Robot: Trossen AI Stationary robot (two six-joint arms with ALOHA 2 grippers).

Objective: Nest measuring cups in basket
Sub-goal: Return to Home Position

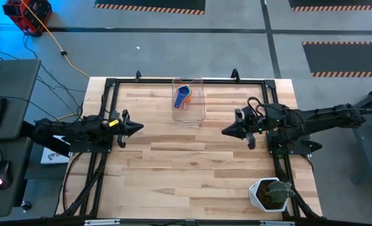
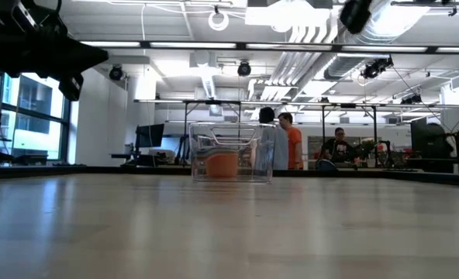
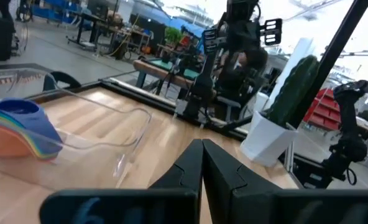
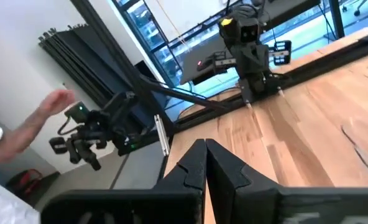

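The clear rectangular basket (image 1: 188,100) stands on its base at the far middle of the wooden table; it also shows in the low view (image 2: 231,152) and the left wrist view (image 3: 78,134). Inside it the measuring cups (image 1: 183,96) sit nested in one stack, blue on top, orange lowest (image 3: 16,127). My left gripper (image 1: 137,127) hovers at the table's left side, shut, pointing right. My right gripper (image 1: 227,132) hovers at the right side, shut, pointing left. Neither touches anything.
A white pot with a green plant (image 1: 271,193) stands at the table's near right corner. A black frame (image 1: 110,85) rims the table. A person's hand (image 4: 53,106) shows beyond the near side; people stand in the room behind (image 2: 280,139).
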